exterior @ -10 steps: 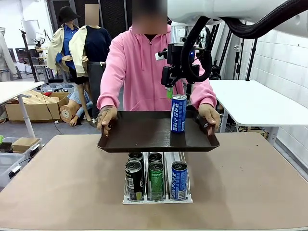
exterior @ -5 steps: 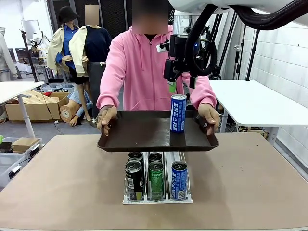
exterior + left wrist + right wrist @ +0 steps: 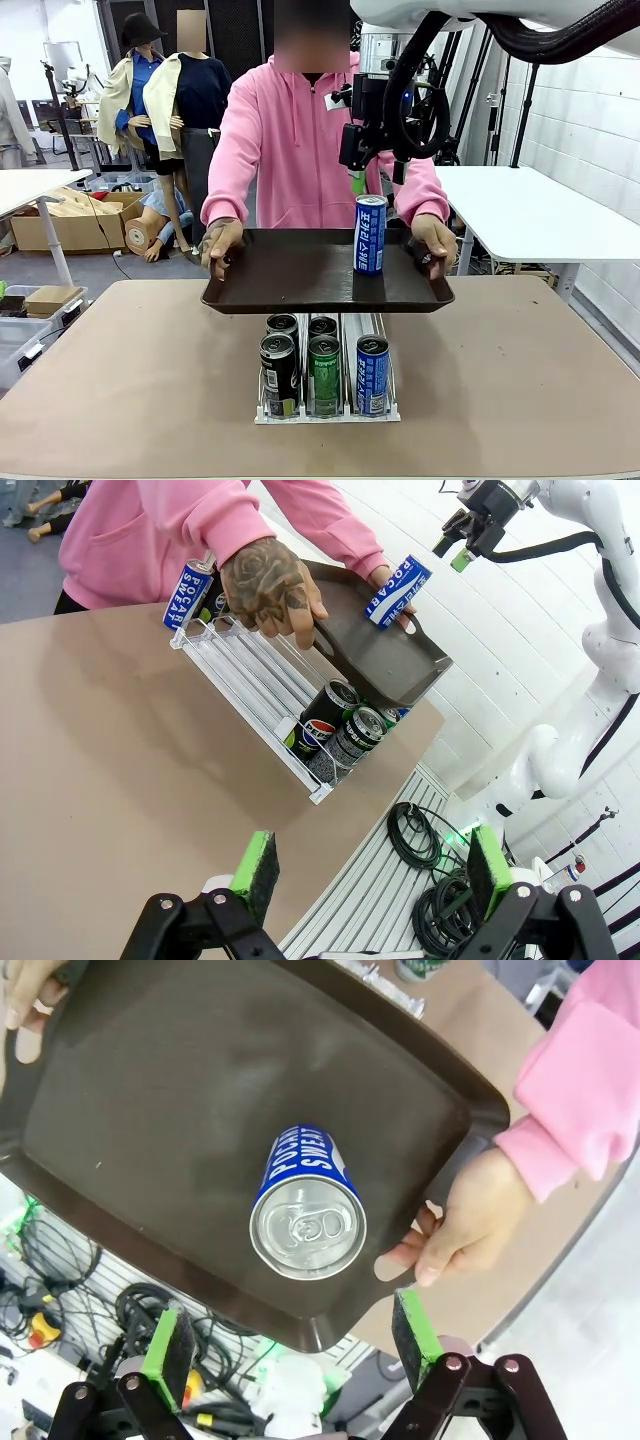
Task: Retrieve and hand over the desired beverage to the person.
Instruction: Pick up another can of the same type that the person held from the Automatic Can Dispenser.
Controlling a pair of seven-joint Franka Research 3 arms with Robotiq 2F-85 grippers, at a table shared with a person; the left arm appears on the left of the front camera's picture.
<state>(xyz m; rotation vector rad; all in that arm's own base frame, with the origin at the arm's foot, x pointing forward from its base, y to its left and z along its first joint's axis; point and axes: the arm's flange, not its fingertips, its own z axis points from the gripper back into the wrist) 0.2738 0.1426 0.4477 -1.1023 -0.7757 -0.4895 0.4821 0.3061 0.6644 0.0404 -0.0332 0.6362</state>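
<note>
Right end effector: jaws wide, green pads empty, hanging straight above the tray.
Task's drink: the tall blue-and-white aluminium can stands upright directly below that end effector. It is clear of both pads and rests on the dark brown rectangular plastic tray.
Why it stands there: the tray gives a flat landing place, so the person in the pink hooded sweatshirt need not take the can from the pads. I judge the hand-over all but done.
Why the tray is held so: one hand and the other hand grip opposite short rims, keeping it level (a tilt would topple a can this slender). It sits below the right end effector and above the rack.
Left end effector: jaws wide, empty, high over the tan tabletop. The white wire can rack lies ahead of it and well apart, so it is likely parked out of the way.
Rack stock: a black can, a green can and a blue can wait at the lane ends farthest from the right end effector, probably fed forward for easy picking.
Hidden: the tray covers the rack's rear in the front view. The right arm's upper links are cut off, the upright can's print is partly turned away, and the count of rearmost cans is unclear.
</note>
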